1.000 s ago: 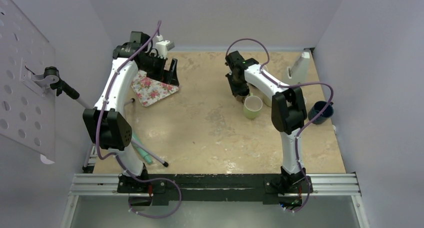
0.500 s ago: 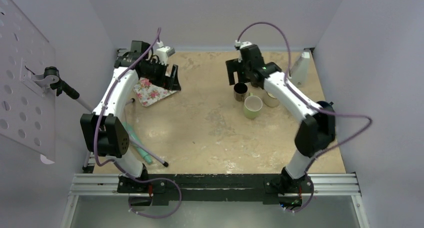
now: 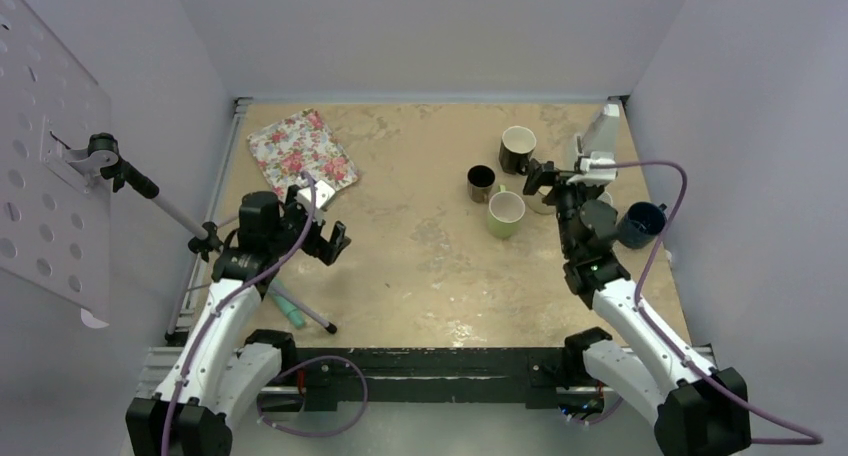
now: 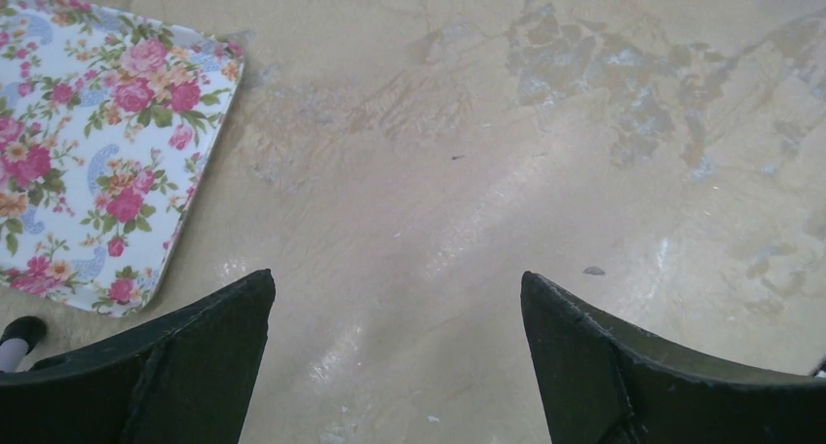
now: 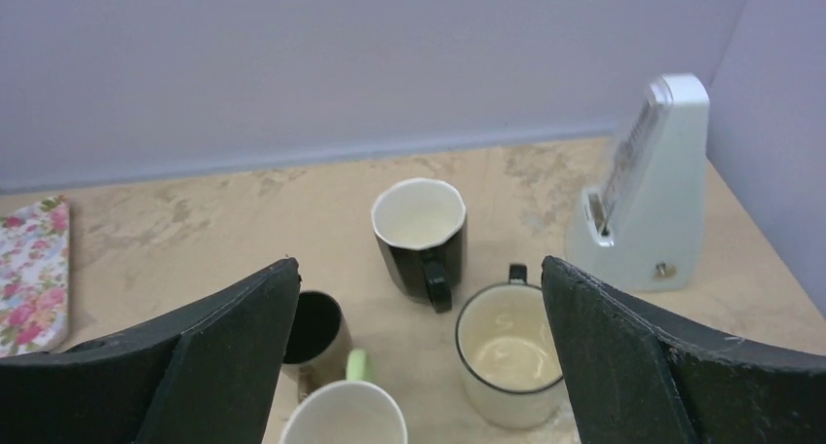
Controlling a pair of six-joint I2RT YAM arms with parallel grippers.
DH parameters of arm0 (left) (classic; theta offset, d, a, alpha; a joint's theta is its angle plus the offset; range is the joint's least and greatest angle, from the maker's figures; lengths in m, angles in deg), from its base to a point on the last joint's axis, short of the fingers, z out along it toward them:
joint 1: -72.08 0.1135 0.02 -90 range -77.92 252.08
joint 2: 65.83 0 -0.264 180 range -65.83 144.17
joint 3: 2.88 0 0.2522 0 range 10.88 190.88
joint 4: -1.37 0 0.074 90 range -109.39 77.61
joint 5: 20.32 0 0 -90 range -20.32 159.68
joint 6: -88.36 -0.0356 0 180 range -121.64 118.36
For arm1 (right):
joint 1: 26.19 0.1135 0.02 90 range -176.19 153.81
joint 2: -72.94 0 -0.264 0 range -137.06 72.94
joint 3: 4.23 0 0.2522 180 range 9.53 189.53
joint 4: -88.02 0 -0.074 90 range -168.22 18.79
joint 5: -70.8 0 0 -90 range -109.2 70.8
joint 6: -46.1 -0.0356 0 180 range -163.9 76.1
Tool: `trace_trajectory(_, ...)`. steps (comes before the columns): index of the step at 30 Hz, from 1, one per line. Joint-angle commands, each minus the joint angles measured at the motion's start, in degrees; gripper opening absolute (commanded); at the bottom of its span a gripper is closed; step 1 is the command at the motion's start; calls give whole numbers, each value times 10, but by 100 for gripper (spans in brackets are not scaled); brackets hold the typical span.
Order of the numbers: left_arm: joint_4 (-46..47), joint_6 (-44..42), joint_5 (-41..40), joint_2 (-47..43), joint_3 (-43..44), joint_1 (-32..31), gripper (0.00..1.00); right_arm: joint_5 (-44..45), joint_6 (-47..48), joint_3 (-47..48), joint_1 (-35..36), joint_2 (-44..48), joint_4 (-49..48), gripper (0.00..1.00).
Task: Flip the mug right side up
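Mug of the task: small dark mug (image 3: pixel 482 182), mouth up, right of centre toward the far edge of the table (image 3: pixel 420 276), free of both tools.

Count: six mugs, all mouth up. The other five are a black mug with white interior (image 5: pixel 421 232), a green mug (image 3: pixel 506 214), a cream mug (image 5: pixel 508 351), a blue mug (image 3: pixel 640 224) at the right edge and a mug with white interior beside the blue one. There is also one floral mat (image 3: pixel 300 148) near the far-left corner and one white wedge-shaped device (image 5: pixel 653 191), its front markings too small to read.

Left gripper (image 4: pixel 397 275): jaws wide, empty. Right gripper (image 5: pixel 419 265): jaws wide, empty.

Change: a second ago the right gripper was closed down at the small dark mug. That gripper has since risen, and the left one has drawn back toward the near edge, uncovering the mat.
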Motion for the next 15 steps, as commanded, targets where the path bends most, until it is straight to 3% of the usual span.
trace_trajectory(1, 266, 77, -82, -41, -102, 0, 100, 81, 8, -109, 0, 34, -189, 99)
trace_trajectory(4, 370, 105, -162, -53, -158, -1, 100, 131, 37, -199, 0, 56, -291, 99)
trace_trajectory(7, 443, 114, -176, -74, -223, 0, 100, 170, 104, -283, 0, 66, -409, 99)
trace_trajectory(11, 473, 156, -210, -90, -278, 0, 99, 191, 109, -295, -1, 89, -369, 99)
trace_trajectory(15, 448, 201, -248, -90, -280, 0, 94, 141, 96, -290, -1, 95, -341, 99)
